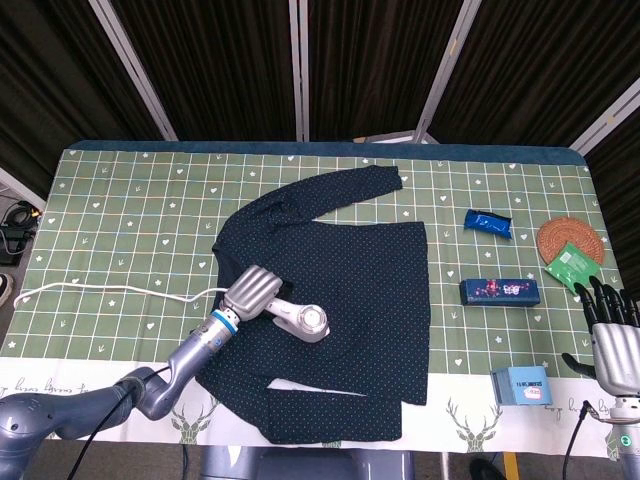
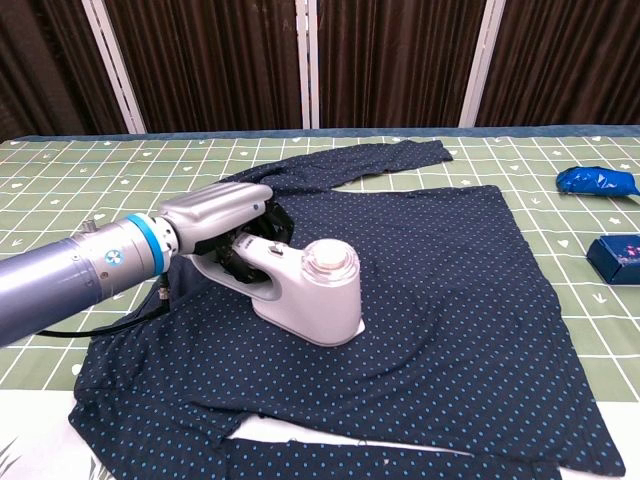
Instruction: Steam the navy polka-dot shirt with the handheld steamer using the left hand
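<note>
A green checked cloth covers the tabletop [image 1: 120, 220], dark curtains behind it. The navy shirt [image 1: 340, 270] lies flat at frame centre. The left robot hand [image 2: 215, 215] grips the white steamer [image 2: 305, 295] just left of the shirt's middle, long axis running left-right, head rightward. The right robot hand [image 1: 610, 330], lower right, hangs empty, fingers spread.

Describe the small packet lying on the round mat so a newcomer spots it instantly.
Start at the green patterned tablecloth and go to its far right edge, where a round woven brown coaster lies. Overlapping its near side is a flat green packet, the only green item among blue boxes.
</note>
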{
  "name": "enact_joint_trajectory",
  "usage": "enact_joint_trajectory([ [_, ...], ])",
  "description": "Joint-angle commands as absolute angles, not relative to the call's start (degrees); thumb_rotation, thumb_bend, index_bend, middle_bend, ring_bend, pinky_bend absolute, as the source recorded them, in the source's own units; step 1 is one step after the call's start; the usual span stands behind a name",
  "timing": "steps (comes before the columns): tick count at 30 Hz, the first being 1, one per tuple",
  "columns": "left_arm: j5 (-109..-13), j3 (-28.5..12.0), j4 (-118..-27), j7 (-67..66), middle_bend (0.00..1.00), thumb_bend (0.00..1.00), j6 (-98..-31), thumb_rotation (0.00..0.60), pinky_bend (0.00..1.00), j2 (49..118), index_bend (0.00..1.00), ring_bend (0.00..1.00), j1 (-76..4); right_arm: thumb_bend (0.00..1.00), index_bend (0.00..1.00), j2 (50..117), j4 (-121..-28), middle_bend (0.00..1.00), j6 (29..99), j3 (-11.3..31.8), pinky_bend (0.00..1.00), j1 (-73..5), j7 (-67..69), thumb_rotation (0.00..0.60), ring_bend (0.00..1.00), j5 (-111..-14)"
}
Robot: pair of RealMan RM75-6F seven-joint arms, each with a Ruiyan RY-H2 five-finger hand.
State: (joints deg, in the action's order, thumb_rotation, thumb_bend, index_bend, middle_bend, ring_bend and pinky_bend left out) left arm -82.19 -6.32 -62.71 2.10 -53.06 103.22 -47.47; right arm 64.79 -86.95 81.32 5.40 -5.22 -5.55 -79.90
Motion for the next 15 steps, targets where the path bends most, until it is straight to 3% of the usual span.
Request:
enact_joint_trajectory([
  [1,-81.9,-6.5,-62.3,2.5,0.86,0.59,-53.4,0.6,1.0,102.6,0.92,0.78,-47.1,0.0,0.0,64.8,-86.9,0.0,81.3,5.4,0.0,-5.2,-5.6,0.6,0.0,-79.9],
  [15,-80.9,-6.1,-59.9,9.4,0.86,0.59,-53.0,0.6,1.0,99.1,0.92,0.78,-45.1,0.0,0.0,65.0,-87.3,0.0,81.1,5.2,0.0,-5.5,-6.7,0.6,0.0,-80.1],
])
